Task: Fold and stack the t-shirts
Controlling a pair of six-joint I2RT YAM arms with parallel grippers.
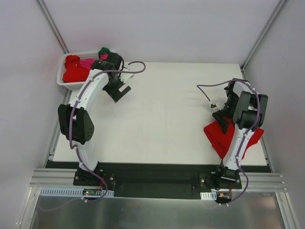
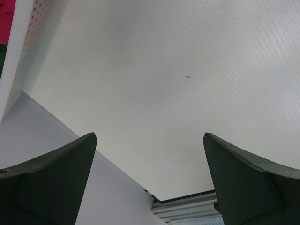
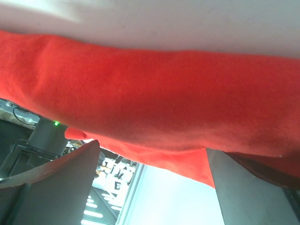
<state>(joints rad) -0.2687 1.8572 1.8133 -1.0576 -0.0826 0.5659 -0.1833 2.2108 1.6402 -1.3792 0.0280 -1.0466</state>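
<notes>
A bright red t-shirt [image 1: 218, 136] lies bunched near the table's right edge, partly under my right arm. My right gripper [image 1: 220, 117] hangs at its far edge. In the right wrist view the red t-shirt [image 3: 154, 89] fills the upper frame, and the right gripper [image 3: 152, 145] is open with nothing between its fingers. More t-shirts sit in the basket: red [image 1: 74, 71], magenta-pink [image 1: 87, 62] and dark green [image 1: 104, 50]. My left gripper [image 1: 121, 91] is just right of the basket, open and empty over bare table [image 2: 150, 136].
The white lattice basket [image 1: 61, 77] stands at the table's far left corner; its perforated wall [image 2: 21, 61] shows at the left of the left wrist view. White walls enclose the table [image 1: 162, 109] on three sides. A metal rail runs along the near edge.
</notes>
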